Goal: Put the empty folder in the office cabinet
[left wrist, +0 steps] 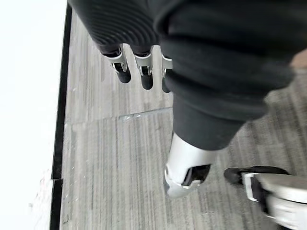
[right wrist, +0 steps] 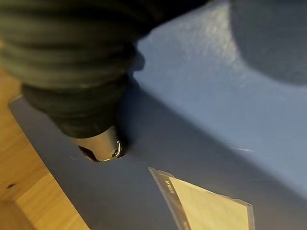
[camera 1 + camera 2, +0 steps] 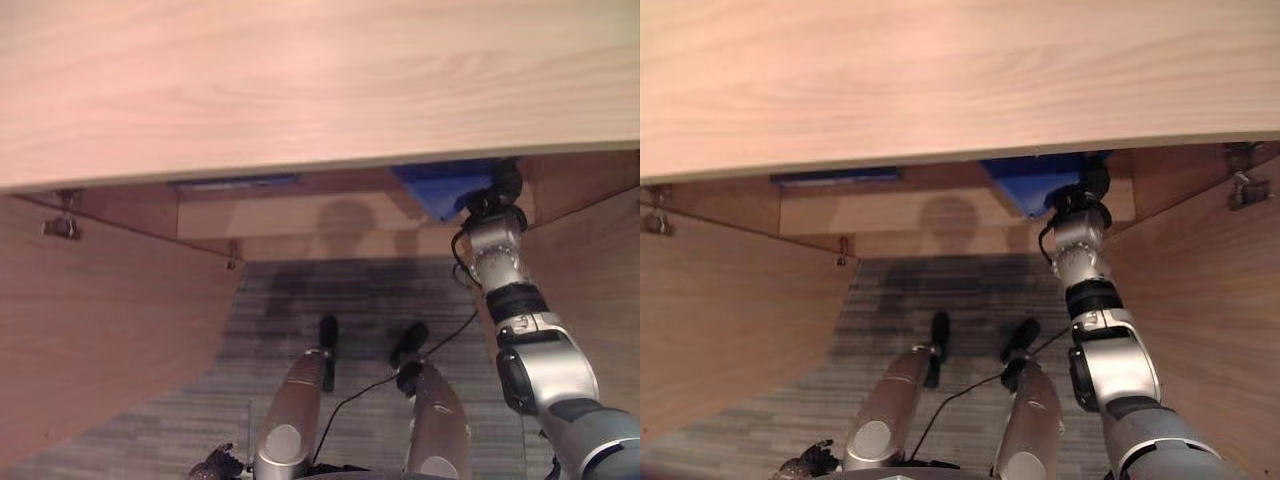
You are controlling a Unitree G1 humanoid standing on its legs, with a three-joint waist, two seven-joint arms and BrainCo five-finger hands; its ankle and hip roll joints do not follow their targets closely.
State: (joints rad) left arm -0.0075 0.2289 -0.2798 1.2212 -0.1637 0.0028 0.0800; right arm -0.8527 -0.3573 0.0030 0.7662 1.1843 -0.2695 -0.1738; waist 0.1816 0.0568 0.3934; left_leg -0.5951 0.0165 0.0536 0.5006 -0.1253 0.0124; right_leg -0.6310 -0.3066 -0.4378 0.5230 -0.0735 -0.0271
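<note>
Two hands belong to this scene, and the right hand [image 3: 497,192] reaches up under the edge of the pale wooden cabinet top [image 3: 300,90], into the open cabinet compartment. There it meets the blue plastic folder [image 3: 440,185], which sits at the right of the wooden shelf [image 3: 290,212] inside. Seen from the right wrist, a thumb [image 2: 103,146] presses on the folder's blue face beside a clear label pocket with a pale card [image 2: 206,203]; whether the other fingers grip cannot be told. The left hand [image 1: 139,72] hangs low over the grey striped carpet [image 1: 110,163], fingers straight and side by side, holding nothing
</note>
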